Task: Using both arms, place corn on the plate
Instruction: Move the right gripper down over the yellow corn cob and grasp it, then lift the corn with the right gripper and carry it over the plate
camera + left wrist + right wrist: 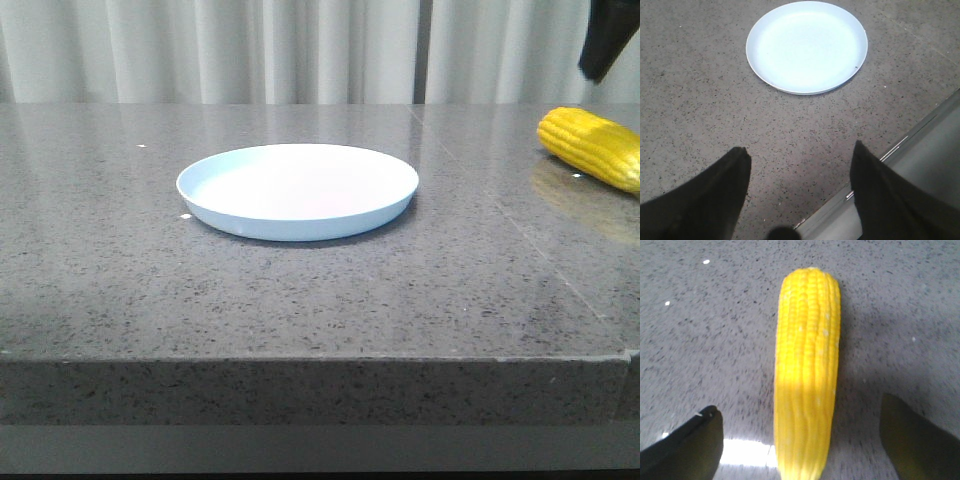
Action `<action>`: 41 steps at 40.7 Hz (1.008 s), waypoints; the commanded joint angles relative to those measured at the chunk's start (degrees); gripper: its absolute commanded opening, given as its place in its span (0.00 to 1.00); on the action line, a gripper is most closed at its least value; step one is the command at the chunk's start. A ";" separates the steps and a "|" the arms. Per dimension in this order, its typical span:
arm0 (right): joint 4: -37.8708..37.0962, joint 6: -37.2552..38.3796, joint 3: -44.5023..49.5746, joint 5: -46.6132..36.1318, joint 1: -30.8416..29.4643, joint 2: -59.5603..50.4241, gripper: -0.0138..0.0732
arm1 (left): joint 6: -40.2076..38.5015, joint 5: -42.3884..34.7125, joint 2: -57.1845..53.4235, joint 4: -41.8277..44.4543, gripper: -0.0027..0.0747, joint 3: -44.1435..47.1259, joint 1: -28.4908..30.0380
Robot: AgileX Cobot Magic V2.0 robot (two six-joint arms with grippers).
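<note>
Corn [807,370] lying on grey stone table [300,290], far right of empty plate [297,190]. Right gripper [800,435] above cob, jaws apart astride it. Left gripper [800,192] near plate, jaws apart, holding nothing.

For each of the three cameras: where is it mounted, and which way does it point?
Front: faces forward over the grey speckled stone table; round pale blue plate, yellow corn cob, dark arm part top right.
Left wrist: looks down at the plate; open left end effector.
Right wrist: above the corn; open right end effector straddling it.
Front shares one object with each.
</note>
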 commanded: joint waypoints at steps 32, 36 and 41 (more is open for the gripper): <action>0.67 -0.66 -14.22 5.42 0.62 12.55 0.43 | -0.68 -4.05 -0.35 0.48 0.58 -1.37 -0.28; 0.96 -0.72 -17.40 9.13 2.72 11.59 0.43 | -0.68 -4.05 -0.35 0.48 0.58 -1.37 -0.28; 1.73 -1.12 -21.86 13.10 8.07 10.11 0.43 | -0.68 -4.05 -0.35 0.48 0.58 -1.37 -0.28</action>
